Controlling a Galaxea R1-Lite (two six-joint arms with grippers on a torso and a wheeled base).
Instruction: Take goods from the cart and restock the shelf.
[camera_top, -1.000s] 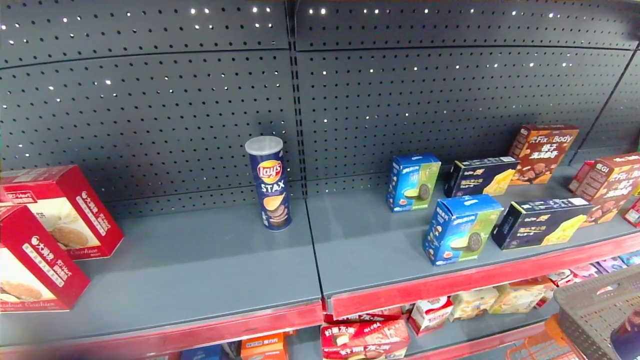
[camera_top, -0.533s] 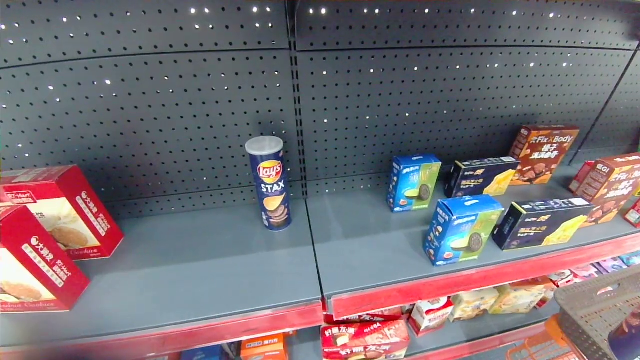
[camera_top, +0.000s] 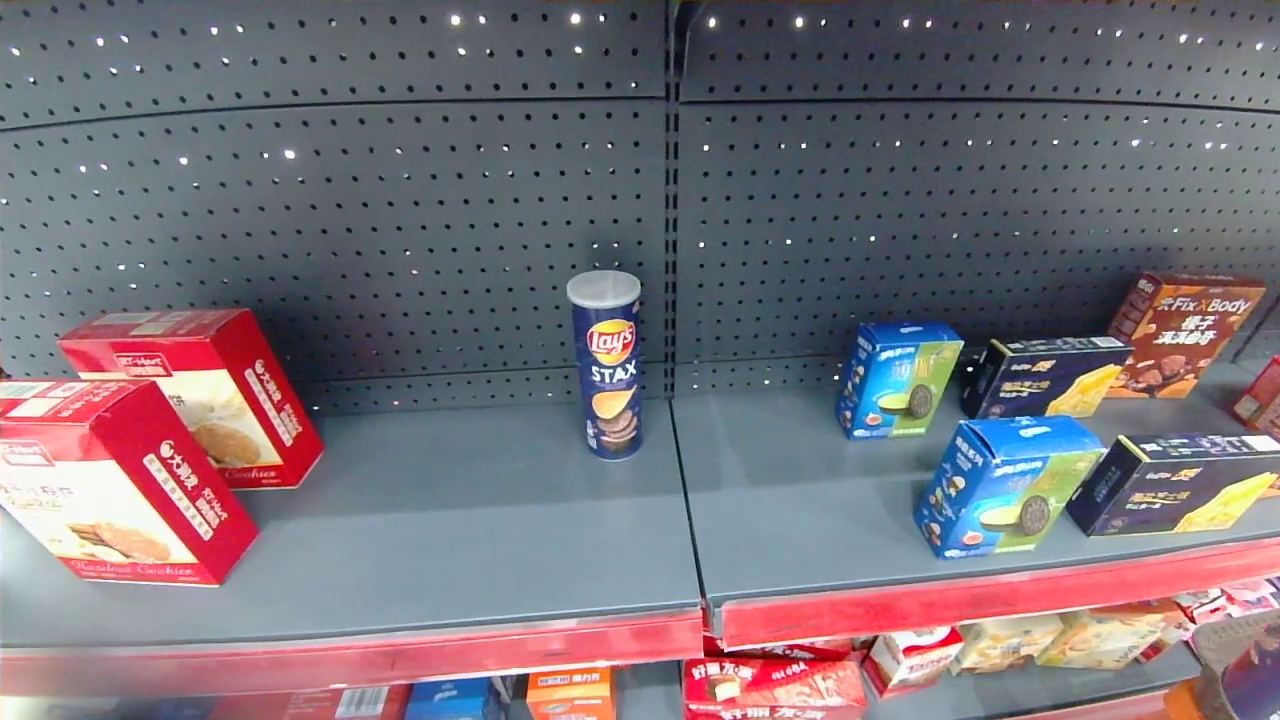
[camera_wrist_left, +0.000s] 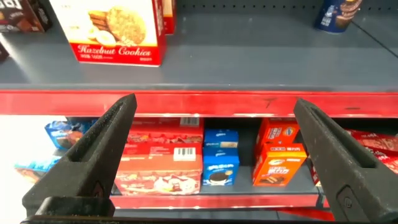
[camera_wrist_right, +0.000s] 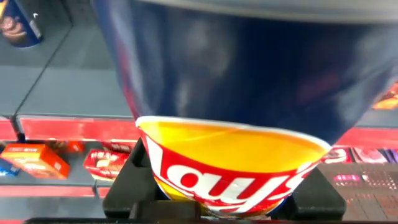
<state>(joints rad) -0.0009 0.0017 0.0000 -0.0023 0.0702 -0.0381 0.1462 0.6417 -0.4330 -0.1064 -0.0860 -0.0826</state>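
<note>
The right gripper (camera_wrist_right: 221, 190) has its fingers clamped on a glossy blue tube (camera_wrist_right: 236, 74) with a yellow-and-red logo. The left gripper (camera_wrist_left: 214, 107) has its fingers spread wide and bare, facing the red-lipped grey shelf (camera_wrist_left: 199, 81). A matching upright can (camera_top: 607, 365) stands at 12 o'clock by the perforated pegboard (camera_top: 400, 200), with the red cookie boxes (camera_top: 120, 480) at 9 o'clock.

The upper shelf (camera_top: 450, 540) carries at least three red boxes (camera_top: 195, 395) (camera_top: 115, 480), two blue boxes (camera_top: 897, 378) (camera_top: 1000, 485), two navy boxes (camera_top: 1050, 375) (camera_top: 1170, 482) and at least two brown boxes (camera_top: 1180, 320). There are two cans: one can (camera_top: 606, 365) stands on that shelf, and a second can (camera_wrist_right: 236, 93) sits close up in the right wrist view. On the lower shelf (camera_wrist_left: 186, 202), seen from the left wrist, two small blue packs (camera_wrist_left: 219, 155) are stacked beside two orange packs (camera_wrist_left: 278, 152); the other boxes there are too crowded to count.
</note>
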